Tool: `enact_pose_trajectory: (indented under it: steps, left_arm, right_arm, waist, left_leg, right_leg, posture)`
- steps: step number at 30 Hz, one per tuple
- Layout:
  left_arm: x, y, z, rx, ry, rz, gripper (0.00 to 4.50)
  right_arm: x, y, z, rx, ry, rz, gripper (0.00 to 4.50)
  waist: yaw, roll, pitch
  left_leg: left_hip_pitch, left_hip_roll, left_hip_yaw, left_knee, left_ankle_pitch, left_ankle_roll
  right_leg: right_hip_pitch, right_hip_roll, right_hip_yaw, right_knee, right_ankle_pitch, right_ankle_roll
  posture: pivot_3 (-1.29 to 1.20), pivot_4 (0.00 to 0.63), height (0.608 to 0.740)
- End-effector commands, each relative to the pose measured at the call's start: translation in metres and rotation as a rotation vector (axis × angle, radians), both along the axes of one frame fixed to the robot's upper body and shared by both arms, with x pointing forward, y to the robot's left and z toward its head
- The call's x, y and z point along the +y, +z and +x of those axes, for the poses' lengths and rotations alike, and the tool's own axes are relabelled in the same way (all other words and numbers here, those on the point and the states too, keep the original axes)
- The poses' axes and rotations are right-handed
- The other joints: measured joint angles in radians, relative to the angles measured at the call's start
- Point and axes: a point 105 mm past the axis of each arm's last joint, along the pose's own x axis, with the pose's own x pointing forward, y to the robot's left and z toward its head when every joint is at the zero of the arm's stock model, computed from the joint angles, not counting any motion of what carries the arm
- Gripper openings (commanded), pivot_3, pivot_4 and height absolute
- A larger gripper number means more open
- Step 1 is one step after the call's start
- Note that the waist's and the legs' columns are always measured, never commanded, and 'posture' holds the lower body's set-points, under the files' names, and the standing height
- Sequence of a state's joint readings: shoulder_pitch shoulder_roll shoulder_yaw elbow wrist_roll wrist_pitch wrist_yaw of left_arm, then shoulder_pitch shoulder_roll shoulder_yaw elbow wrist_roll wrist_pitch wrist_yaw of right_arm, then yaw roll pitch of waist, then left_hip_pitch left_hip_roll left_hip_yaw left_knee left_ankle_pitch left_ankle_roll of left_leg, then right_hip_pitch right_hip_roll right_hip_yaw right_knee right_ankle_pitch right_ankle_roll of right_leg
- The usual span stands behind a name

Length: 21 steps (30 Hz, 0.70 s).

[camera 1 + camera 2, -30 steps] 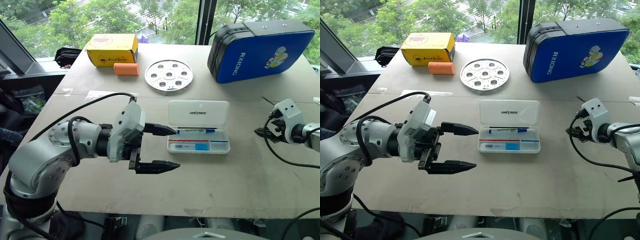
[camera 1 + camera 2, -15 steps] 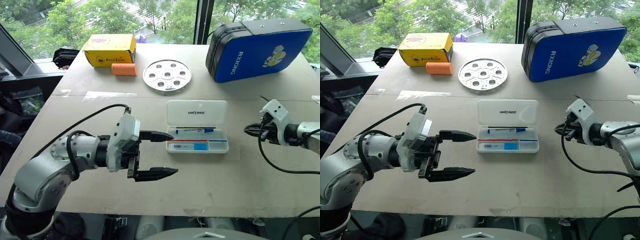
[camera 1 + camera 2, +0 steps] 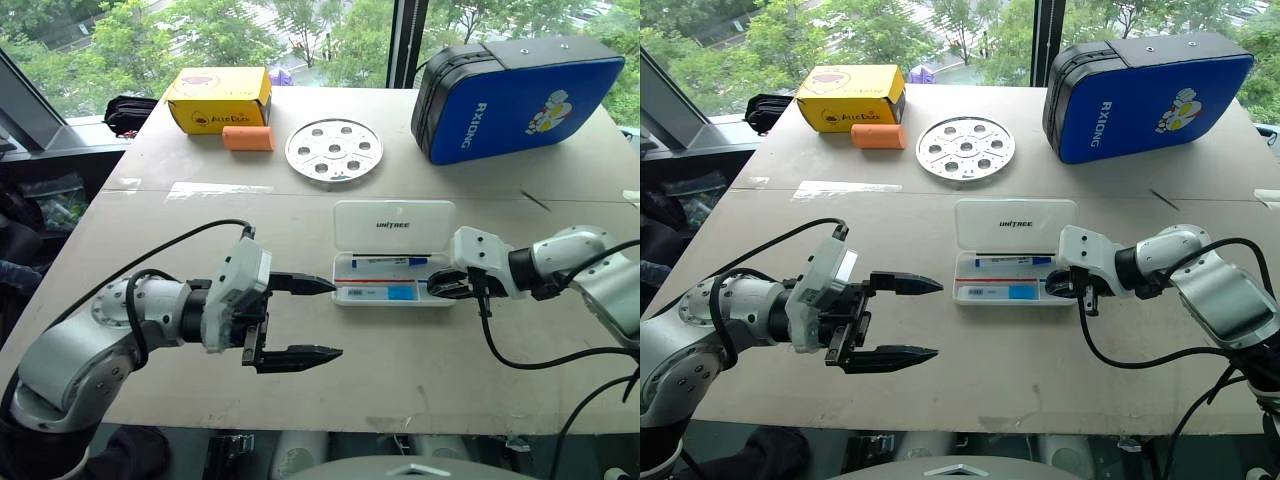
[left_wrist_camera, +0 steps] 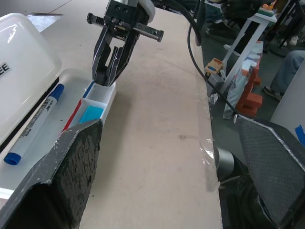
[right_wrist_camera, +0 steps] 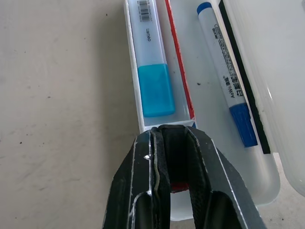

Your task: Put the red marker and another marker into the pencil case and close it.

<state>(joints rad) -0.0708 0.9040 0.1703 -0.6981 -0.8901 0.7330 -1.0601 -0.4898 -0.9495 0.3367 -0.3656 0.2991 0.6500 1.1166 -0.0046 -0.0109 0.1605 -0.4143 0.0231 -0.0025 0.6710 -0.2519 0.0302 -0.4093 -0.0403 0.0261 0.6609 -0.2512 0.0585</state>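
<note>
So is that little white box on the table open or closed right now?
Open. The pencil case has its lid folded back flat on the table, so a blue-capped marker inside shows.

I see a robot test lab. My worn table (image 3: pixel 300 210) faces tall windows (image 3: pixel 330 30) over trees.

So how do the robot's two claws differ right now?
The left gripper has its two black fingers spread wide and holds nothing; the right gripper is pinched shut. The left gripper hangs above the table, short of the pencil case; the right gripper's tips sit at the case's open tray, at one end of the red divider strip. Both point inward at the case.
</note>
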Motion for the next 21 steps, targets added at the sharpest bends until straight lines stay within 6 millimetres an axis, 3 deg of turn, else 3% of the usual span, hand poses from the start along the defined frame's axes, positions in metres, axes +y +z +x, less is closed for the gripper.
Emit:
enact_pose_trajectory:
  steps: [1, 8, 10, 13, 14, 15, 19, 20, 21]
  left_arm:
    - [-0.001, 0.007, -0.005, -0.045, 0.001, -0.005, 4.50]
    - [0.000, 0.005, -0.004, -0.045, 0.020, -0.004, 4.50]
    - [-0.001, 0.005, -0.004, -0.045, 0.023, -0.005, 4.50]
    - [0.000, 0.005, -0.002, -0.049, 0.037, -0.009, 4.50]
    - [0.001, 0.005, -0.002, -0.048, 0.038, -0.010, 4.50]
    - [0.001, 0.005, -0.002, -0.047, 0.041, -0.011, 4.50]
    - [0.002, 0.006, -0.003, -0.036, 0.070, -0.030, 4.50]
    - [0.002, 0.006, -0.004, -0.033, 0.075, -0.035, 4.50]
    - [0.002, 0.006, -0.005, -0.030, 0.081, -0.040, 4.50]
  right_arm:
    - [0.003, 0.005, 0.003, -0.032, 0.040, -0.008, 0.02]
    - [0.005, 0.009, 0.005, -0.050, 0.057, 0.011, 3.26]
    - [0.004, 0.015, 0.001, -0.032, 0.052, 0.049, 3.26]
    - [-0.011, 0.034, 0.007, 0.046, -0.093, 0.186, 3.26]
    - [-0.016, 0.037, 0.008, 0.055, -0.129, 0.201, 2.61]
    - [-0.020, 0.038, 0.008, 0.065, -0.151, 0.207, 2.33]
    - [-0.057, 0.055, 0.031, 0.039, -0.383, 0.284, 0.38]
    - [-0.063, 0.057, 0.039, 0.021, -0.430, 0.289, 0.06]
    - [-0.069, 0.059, 0.050, -0.006, -0.486, 0.289, 0.06]
  waist:
    - [-0.001, 0.000, 0.000]
    - [0.000, 0.000, 0.000]
    - [0.000, 0.000, 0.000]
    - [0.000, 0.000, 0.000]
    - [0.001, 0.000, 0.000]
    - [0.001, 0.000, 0.000]
    - [0.001, 0.000, 0.000]
    - [0.001, 0.000, 0.000]
    - [-0.001, 0.000, 0.000]
  left_leg:
    - [0.000, 0.000, 0.000, 0.000, 0.000, 0.000]
    - [0.000, 0.000, 0.000, 0.000, 0.000, 0.000]
    - [0.000, 0.000, 0.000, 0.000, 0.000, 0.000]
    - [0.000, 0.000, 0.000, 0.000, 0.000, 0.000]
    - [0.000, 0.000, 0.000, 0.000, 0.000, 0.000]
    - [0.000, 0.000, 0.000, 0.000, 0.000, 0.000]
    - [0.000, 0.000, 0.000, 0.000, 0.000, 0.000]
    - [0.000, 0.000, 0.000, 0.000, 0.000, 0.000]
    - [0.000, 0.000, 0.001, 0.000, 0.000, 0.000]
  right_leg:
    - [0.000, 0.000, 0.000, 0.000, 0.000, 0.000]
    - [0.000, 0.000, 0.000, 0.000, 0.000, 0.000]
    - [0.000, 0.000, 0.000, 0.000, 0.000, 0.000]
    - [0.000, 0.000, 0.000, 0.000, 0.000, 0.000]
    - [0.000, 0.000, 0.000, 0.000, 0.000, 0.000]
    - [0.000, 0.000, 0.000, 0.000, 0.000, 0.000]
    - [0.000, -0.001, 0.000, 0.000, 0.000, 0.000]
    - [0.000, -0.001, 0.000, 0.000, 0.000, 0.000]
    - [0.000, -0.001, 0.000, 0.000, 0.000, 0.000]
  posture:
    - [0.00, 0.150, 0.740]
    - [0.00, 0.150, 0.740]
    - [0.00, 0.150, 0.740]
    - [0.00, 0.150, 0.740]
    - [0.00, 0.150, 0.740]
    - [0.00, 0.150, 0.740]
    - [0.00, 0.150, 0.740]
    - [0.00, 0.150, 0.740]
    - [0.00, 0.150, 0.740]
